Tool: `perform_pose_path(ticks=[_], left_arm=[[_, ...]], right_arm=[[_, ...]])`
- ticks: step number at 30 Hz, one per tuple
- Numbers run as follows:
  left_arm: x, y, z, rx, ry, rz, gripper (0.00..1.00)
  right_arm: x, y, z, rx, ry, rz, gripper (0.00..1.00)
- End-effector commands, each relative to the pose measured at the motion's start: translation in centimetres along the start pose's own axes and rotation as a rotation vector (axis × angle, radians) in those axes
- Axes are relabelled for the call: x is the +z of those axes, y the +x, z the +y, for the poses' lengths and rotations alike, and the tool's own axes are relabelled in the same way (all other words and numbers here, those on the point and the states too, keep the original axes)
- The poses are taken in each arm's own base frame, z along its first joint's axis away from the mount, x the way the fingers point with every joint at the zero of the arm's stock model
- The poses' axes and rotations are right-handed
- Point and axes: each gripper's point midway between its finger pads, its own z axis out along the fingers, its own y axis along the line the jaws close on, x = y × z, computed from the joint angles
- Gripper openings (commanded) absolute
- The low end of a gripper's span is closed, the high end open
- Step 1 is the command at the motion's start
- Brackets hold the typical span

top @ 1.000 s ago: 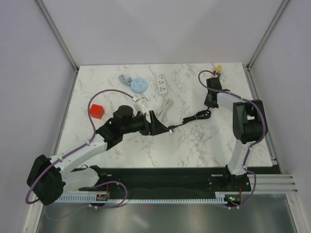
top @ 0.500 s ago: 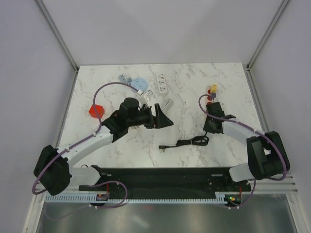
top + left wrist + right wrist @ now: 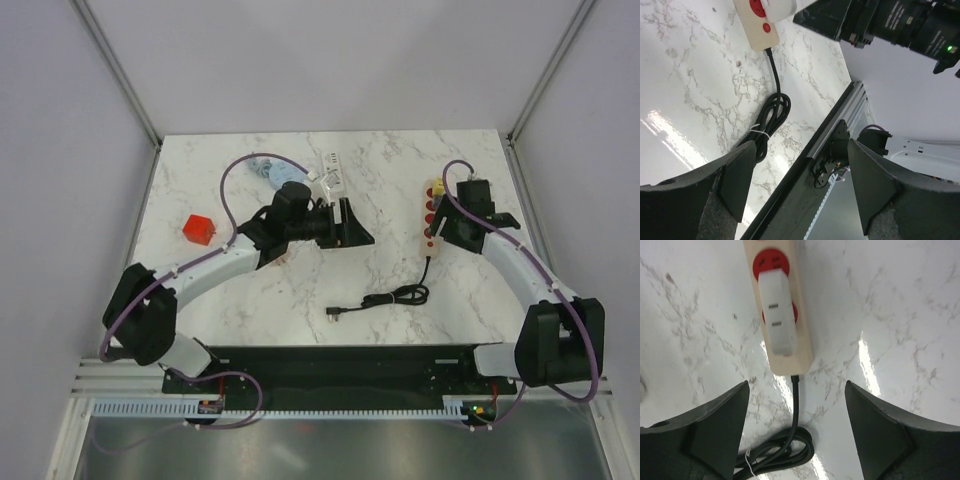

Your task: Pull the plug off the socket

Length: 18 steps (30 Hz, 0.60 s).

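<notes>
Marble table under both arms. Right gripper spread wide and empty, hovering over beige socket strip near the table's right edge. Strip's far end cut off in the wrist view, partly covered from above. White plug seated in strip, too small to make out from above. Black cord coiled nearby. Left gripper likewise wide, holding nothing.
</notes>
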Motion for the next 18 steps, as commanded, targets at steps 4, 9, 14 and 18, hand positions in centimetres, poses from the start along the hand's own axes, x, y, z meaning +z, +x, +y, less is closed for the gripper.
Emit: perform_pose_path(ticks=[4, 9, 14, 18], left_arm=[[3.6, 0.2, -3.5, 0.005, 0.120, 0.085, 0.72], [7.1, 1.1, -3.0, -0.030, 0.134, 0.147, 0.59], [9.9, 0.8, -2.8, -0.067, 0.154, 0.168, 0.46], [12.4, 0.1, -2.8, -0.082, 0.181, 0.177, 0.28]], right_arm=[[0.7, -4.1, 0.1, 0.018, 0.008, -0.038, 0.75], [1.8, -5.5, 0.9, 0.002, -0.006, -0.043, 0.67], [3.5, -5.7, 0.3, -0.025, 0.041, -0.027, 0.55], [4.2, -5.3, 0.6, -0.033, 0.029, -0.006, 0.43]])
